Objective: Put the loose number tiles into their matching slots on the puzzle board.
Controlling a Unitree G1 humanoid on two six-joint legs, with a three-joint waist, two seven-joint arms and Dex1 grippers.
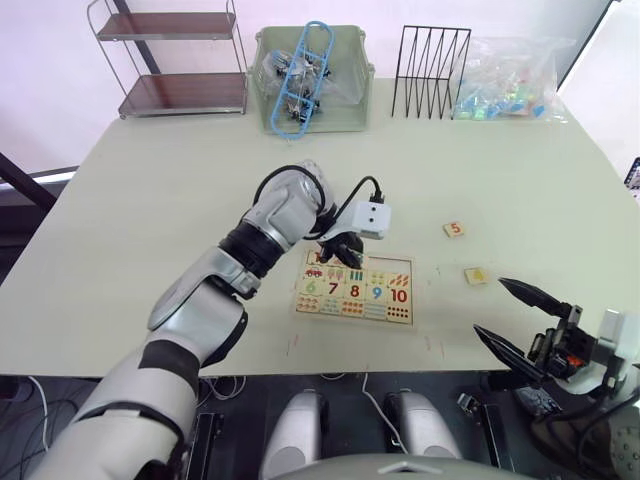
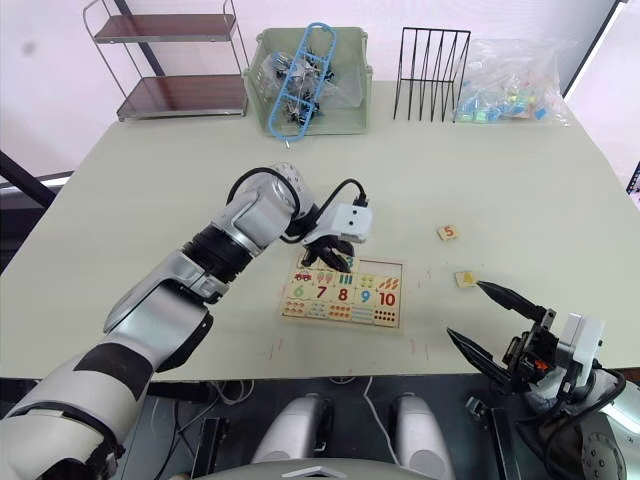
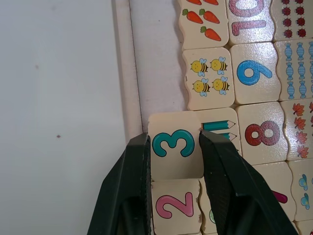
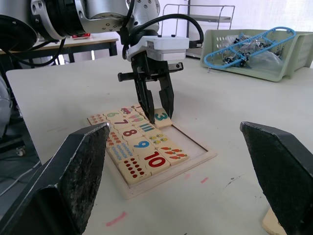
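The puzzle board point(image 1: 404, 296) lies near the table's front edge, its lower rows filled with digits 6 to 10 and counting pictures. My left gripper point(image 1: 340, 256) stands over the board's top row, shut on the tile with a teal 3 point(image 3: 172, 145). That tile sits just beside the pink 2 tile point(image 3: 171, 205), which lies in its slot. The bare recess point(image 3: 156, 63) of the top row runs on past the 3. Two loose number tiles lie on the table right of the board: an orange 5 point(image 1: 454, 229) and a second one point(image 1: 477, 275). My right gripper point(image 1: 488, 306) hangs open at the front right, holding nothing.
Along the far edge stand a metal shelf point(image 1: 180, 60), a green bin point(image 1: 345, 112) with a blue clip and bagged parts, a black wire rack point(image 1: 430, 72) and a clear bag of coloured pieces point(image 1: 510, 80).
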